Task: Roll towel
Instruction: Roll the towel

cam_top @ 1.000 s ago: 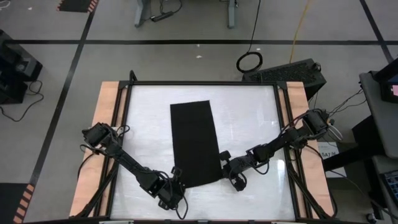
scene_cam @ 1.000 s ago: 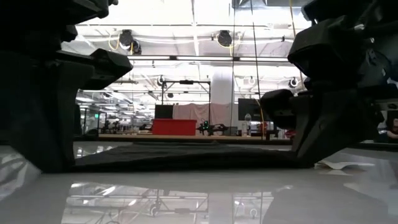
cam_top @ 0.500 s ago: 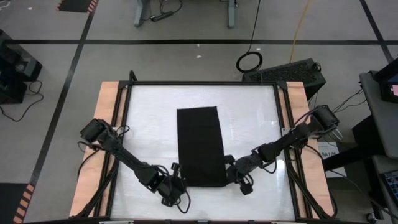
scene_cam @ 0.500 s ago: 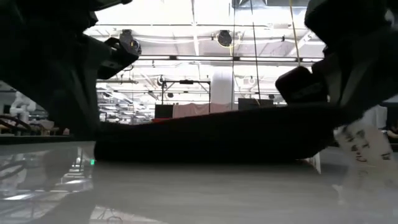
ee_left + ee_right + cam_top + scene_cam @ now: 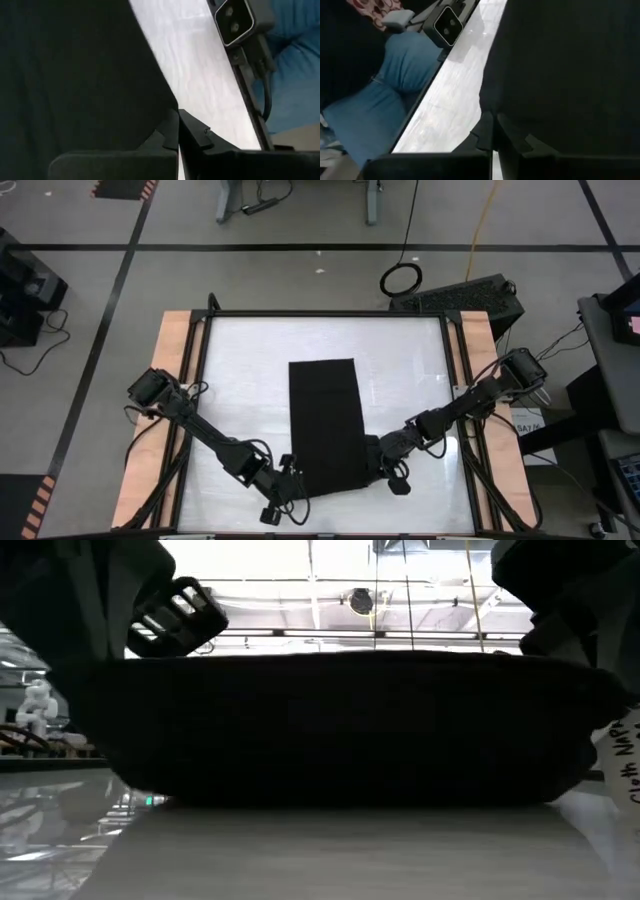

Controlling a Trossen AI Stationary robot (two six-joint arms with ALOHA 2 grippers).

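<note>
Both tools, the left tool [image 5: 291, 481] and the right tool [image 5: 377, 471], now pinch the near corners of the towel [image 5: 326, 420] and have lifted its near edge from the tabletop [image 5: 240, 380], so it can be laid back flat before rolling toward the far end.

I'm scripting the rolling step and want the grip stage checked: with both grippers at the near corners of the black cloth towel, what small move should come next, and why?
Probably lower both corners together to lay the near edge flat before the first turn. The left gripper and right gripper are each shut on a near corner of the black cloth towel, its near edge hangs lifted in the low view, and the rest lies flat on the white table.
</note>
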